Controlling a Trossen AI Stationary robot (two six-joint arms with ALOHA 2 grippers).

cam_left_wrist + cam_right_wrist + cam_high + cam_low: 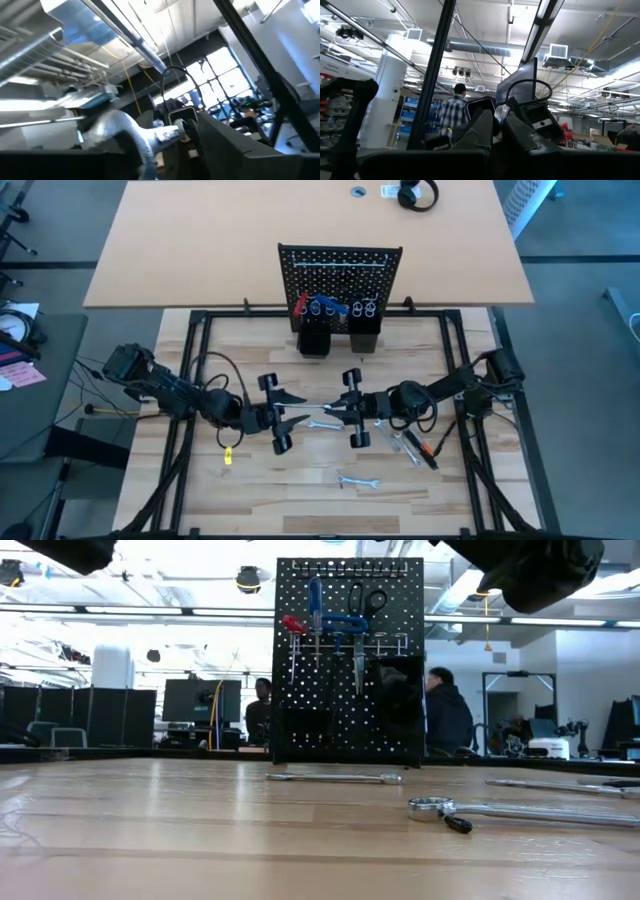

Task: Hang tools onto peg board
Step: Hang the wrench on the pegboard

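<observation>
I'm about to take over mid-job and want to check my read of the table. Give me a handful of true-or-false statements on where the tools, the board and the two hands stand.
1. The upright black perforated peg board already carries tools. True.
2. The long silver wrench is held above the wooden table between the left hand and the right hand. True.
3. A small silver wrench lies alone near the front edge. True.
4. The black-handled scissors lie flat on the table. False: they hang on the board.
5. Both hands are up at the board. False: both are at mid-table, well short of it.
6. No tools lie by the right arm. False: a cluster of tools lies there.
</observation>
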